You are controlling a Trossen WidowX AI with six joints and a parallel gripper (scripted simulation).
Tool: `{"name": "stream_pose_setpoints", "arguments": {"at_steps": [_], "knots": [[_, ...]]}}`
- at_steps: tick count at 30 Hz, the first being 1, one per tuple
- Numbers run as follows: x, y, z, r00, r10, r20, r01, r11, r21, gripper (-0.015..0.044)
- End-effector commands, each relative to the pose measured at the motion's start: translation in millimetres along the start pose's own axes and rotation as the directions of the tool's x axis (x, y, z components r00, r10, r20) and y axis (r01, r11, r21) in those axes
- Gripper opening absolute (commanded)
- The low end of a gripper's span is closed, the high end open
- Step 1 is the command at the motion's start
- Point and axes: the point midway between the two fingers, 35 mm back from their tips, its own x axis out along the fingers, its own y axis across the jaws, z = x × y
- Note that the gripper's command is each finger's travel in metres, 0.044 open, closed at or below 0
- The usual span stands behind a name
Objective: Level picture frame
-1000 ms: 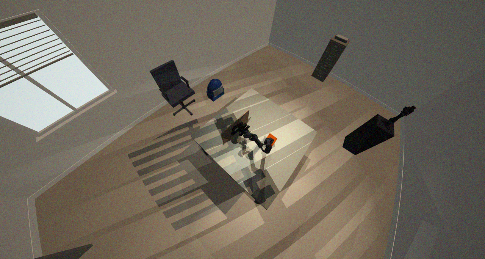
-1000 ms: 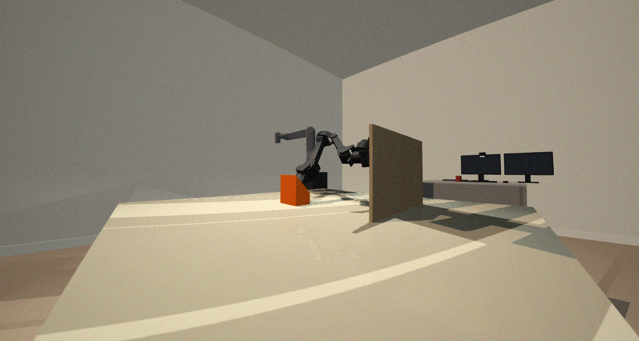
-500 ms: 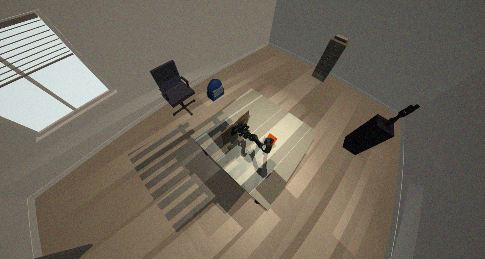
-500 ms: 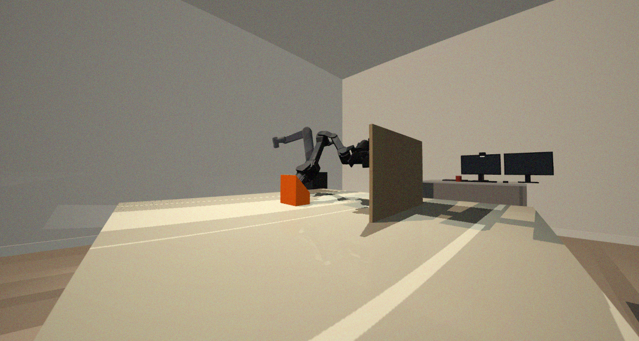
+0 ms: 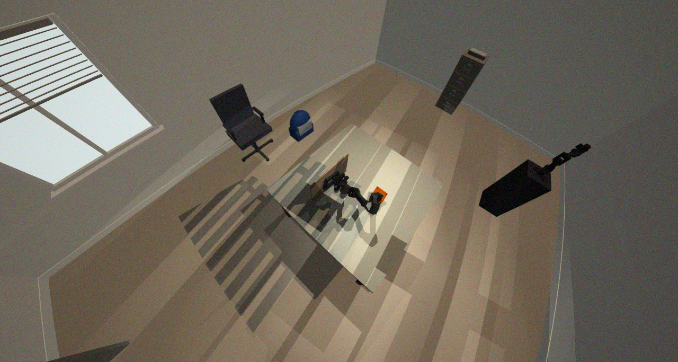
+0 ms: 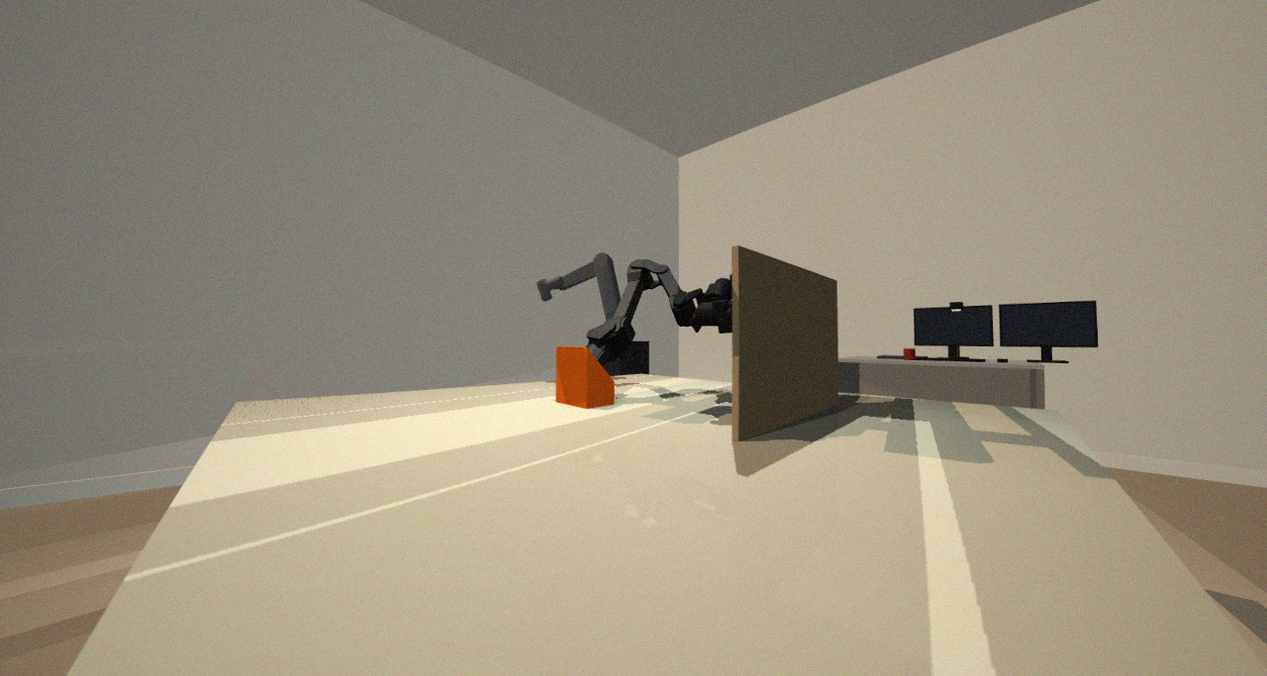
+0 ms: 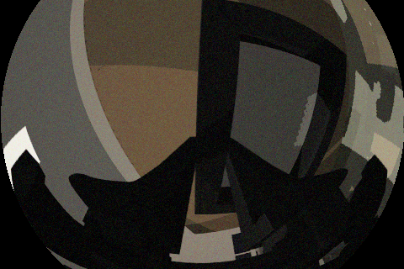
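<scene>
The picture frame (image 5: pixel 327 183) (image 7: pixel 219 63) is black with a grey middle, in front of the upright brown board (image 5: pixel 342 165) (image 6: pixel 784 353) (image 7: pixel 139 105). In the wrist view its left side bar runs nearly straight up and down, and its top bar slopes through the wide lens. My gripper (image 5: pixel 334 183) (image 7: pixel 209 143) is shut on that left side bar, low in the wrist view. The screw and the notched strip are hidden. The exterior view shows the board's back, which hides the frame and the fingertips. How level the frame is, I cannot tell.
An orange block (image 5: pixel 383 197) (image 6: pixel 580 377) stands by my arm's base on the table (image 5: pixel 402 170) (image 6: pixel 532 539). A second dark arm stands on a black pedestal (image 5: pixel 514 189) beyond the table. A chair (image 5: pixel 246 130) and a blue backpack (image 5: pixel 300 122) are on the floor.
</scene>
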Motion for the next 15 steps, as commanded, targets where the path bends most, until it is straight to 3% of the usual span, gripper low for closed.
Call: {"name": "stream_pose_setpoints", "arguments": {"at_steps": [1,15], "knots": [[0.0,0.3,-0.3,1.000,0.000,-0.001,0.000,1.000,0.000,0.0000],[0.0,-0.7,0.0,1.000,0.000,0.001,0.000,0.998,-0.069,0.0000]]}}
